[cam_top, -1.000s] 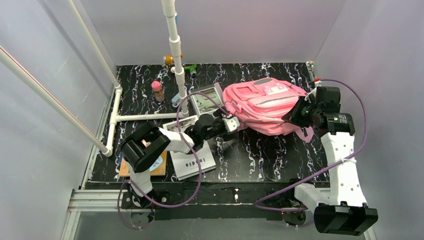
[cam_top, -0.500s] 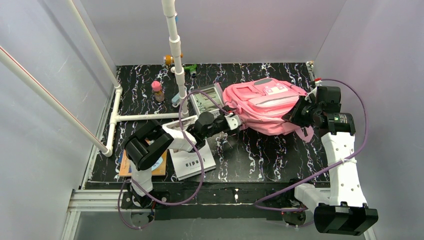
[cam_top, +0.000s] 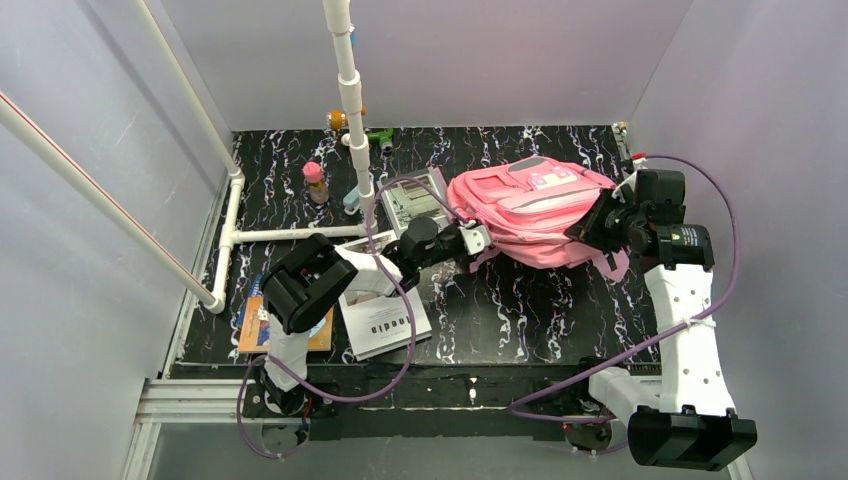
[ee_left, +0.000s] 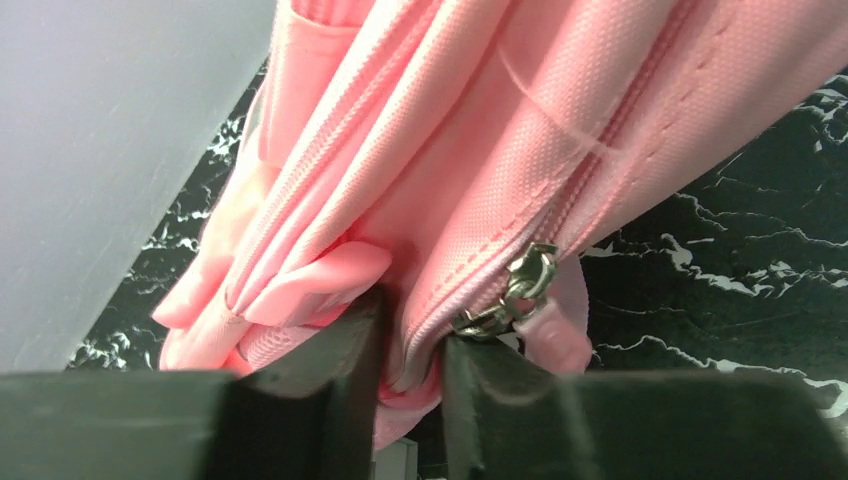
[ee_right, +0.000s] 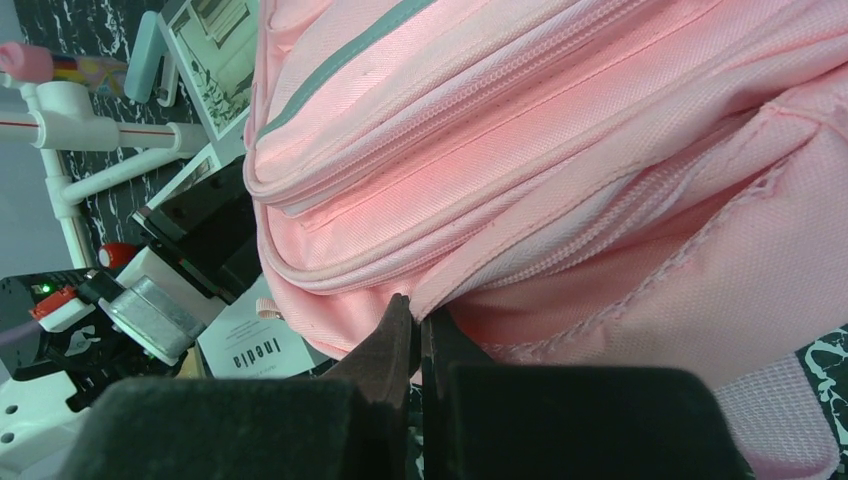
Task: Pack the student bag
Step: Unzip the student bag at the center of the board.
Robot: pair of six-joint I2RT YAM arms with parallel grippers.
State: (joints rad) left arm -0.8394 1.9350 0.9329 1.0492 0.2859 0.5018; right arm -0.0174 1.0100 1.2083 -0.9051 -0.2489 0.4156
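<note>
A black surface (cam_top: 520, 300) veined with white and purple fills the middle of the top view, closed in by pale lilac-grey walls on the left, right and far sides. A white pipe frame (cam_top: 290, 233) runs across its left part, with one upright pipe rising at centre top. At the back edge stand small orange and green items (cam_top: 362, 128), too small to make out, and a pink-capped bottle (cam_top: 315, 182) stands nearer the left. A grey-framed picture (cam_top: 410, 200) lies just left of the student bag (cam_top: 530, 205). A white booklet (cam_top: 385, 320) and an orange book (cam_top: 295, 335) lie at lower left, partly under the left arm (cam_top: 350, 275).

The student bag, pink with a white patch on top, lies in the upper right of the surface, between the two arms.

The left jaws meet the bag's left end. In the left wrist view they stand narrowly apart with a fold of pink fabric by the zip seam pinched between them, and a metal zip puller (ee_left: 510, 295) sits just above the right-hand one.

The right arm (cam_top: 685, 320) reaches in from the right. Its jaws are all but closed, nipping a thin seam at the bag's right edge, as the right wrist view shows.
</note>
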